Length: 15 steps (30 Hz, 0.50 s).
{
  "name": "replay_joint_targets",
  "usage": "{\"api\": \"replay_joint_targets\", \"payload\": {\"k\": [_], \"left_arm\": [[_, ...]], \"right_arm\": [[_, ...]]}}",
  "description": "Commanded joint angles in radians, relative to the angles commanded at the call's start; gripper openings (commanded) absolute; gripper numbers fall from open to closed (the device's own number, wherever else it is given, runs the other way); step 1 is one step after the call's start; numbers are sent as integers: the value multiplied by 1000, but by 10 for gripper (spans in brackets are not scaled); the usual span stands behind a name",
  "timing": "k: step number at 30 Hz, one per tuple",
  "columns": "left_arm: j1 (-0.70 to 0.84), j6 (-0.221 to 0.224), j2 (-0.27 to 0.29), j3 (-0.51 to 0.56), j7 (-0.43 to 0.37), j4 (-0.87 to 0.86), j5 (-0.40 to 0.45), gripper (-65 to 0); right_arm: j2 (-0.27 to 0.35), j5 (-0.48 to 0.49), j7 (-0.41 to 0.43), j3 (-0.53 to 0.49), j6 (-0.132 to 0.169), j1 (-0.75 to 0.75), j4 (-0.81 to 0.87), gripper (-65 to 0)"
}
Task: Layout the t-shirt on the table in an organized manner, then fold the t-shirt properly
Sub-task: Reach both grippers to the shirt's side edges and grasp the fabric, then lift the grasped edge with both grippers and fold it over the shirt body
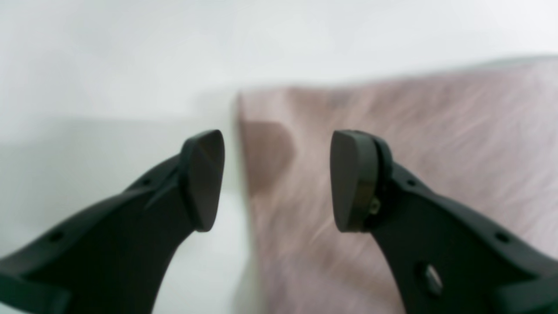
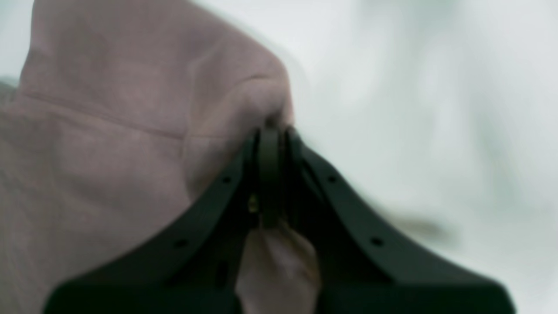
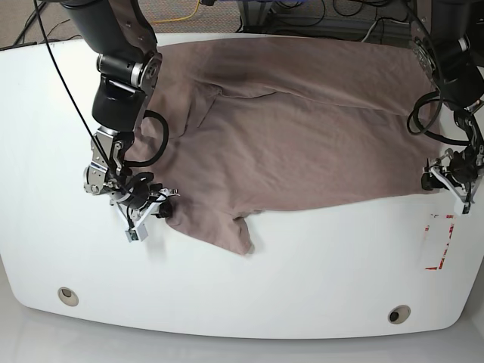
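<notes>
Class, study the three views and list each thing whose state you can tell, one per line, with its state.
T-shirt: spread over the table, wrinkled, partly folded over, one part jutting out toward the grommets
Left gripper: open, at a corner of the cloth
Right gripper: closed on the shirt's edge
Red tape: stuck to the table, outline incomplete in view

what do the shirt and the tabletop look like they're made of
The shirt looks like soft matte fabric, perhaps cotton: it creases, bends into loose folds and has a fine seam line. The tabletop seems to be a smooth, slightly glossy white board, maybe laminate or painted, going by its even colour and faint soft reflections; the core material can't be told.
</notes>
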Motion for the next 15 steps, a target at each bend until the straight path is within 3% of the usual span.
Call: {"api": "replay_joint_targets", "payload": {"k": [7,15], "left_arm": [[-2,31,0,43,-51,-81,0,-286],[6,58,-3,51,-60,-55,0,-286]], "right_arm": [[17,5,0,2,0,-12,6,-650],[15,5,0,2,0,-15,20,-650]]}}
